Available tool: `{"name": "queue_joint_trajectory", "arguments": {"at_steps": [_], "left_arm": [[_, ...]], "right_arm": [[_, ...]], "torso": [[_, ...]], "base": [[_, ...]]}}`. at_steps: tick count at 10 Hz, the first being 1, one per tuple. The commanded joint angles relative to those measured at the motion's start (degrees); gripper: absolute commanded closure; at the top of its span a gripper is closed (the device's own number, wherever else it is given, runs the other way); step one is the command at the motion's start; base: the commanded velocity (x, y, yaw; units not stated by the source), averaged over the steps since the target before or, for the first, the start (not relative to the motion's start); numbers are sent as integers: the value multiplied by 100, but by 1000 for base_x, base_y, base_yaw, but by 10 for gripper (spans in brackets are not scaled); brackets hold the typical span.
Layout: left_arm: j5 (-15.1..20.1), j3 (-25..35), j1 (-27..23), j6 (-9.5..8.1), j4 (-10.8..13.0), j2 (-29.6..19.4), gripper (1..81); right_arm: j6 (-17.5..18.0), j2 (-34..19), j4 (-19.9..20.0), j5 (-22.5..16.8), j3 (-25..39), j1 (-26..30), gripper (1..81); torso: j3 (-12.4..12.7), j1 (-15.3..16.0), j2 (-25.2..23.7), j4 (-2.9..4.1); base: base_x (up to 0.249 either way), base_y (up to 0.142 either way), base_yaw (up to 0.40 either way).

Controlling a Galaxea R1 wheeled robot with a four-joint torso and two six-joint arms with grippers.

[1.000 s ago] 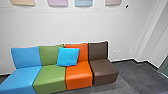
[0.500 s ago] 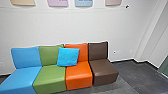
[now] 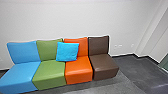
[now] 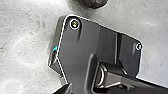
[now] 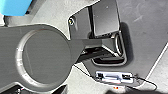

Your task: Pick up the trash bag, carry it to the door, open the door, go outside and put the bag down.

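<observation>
Along the pale wall (image 3: 75,20) | coloured seats (image 3: 78,68) (one blue cushion (image 3: 67,51)) | grey floor (image 3: 130,67) | fingers: can't tell

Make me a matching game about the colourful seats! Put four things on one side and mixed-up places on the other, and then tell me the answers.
Things in the head view:
A. Blue seat
B. Brown seat
C. Cushion
D. Wall

Places:
1. Behind the row of seats
2. At the right end of the row
3. Against the green back and the orange back
4. At the left end of the row

Right pairs: A-4; B-2; C-3; D-1
</observation>
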Motion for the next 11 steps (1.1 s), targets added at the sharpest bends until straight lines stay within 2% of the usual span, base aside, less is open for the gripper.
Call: {"name": "queue_joint_trajectory", "arguments": {"at_steps": [1, 3, 6, 8, 11], "left_arm": [[737, 354, -654, -7, -545, -588, 10], [1105, 337, -1154, -7, -913, -746, 10], [1800, 3, -1866, 2, -1274, -650, 10], [1933, -24, -2175, 2, -1379, -641, 10], [1941, -279, -2535, -16, -1617, -535, 10]], "right_arm": [[169, -992, 62, 43, 926, 153, 10], [344, -1482, 71, 88, 1339, 241, 10], [556, -2064, 79, 306, 1743, 276, 10], [784, -2239, 105, 324, 1805, 329, 10], [820, -2398, 106, 333, 1972, 364, 10]], "torso": [[-520, 358, -557, 0], [-365, 625, -971, 0], [-509, 951, -1482, 0], [-518, 1220, -1910, 0], [-520, 1619, -2549, 0]], "base": [[0, 0, 0], [0, 0, 0], [0, 0, 0], [0, 0, 0], [0, 0, 0]]}}
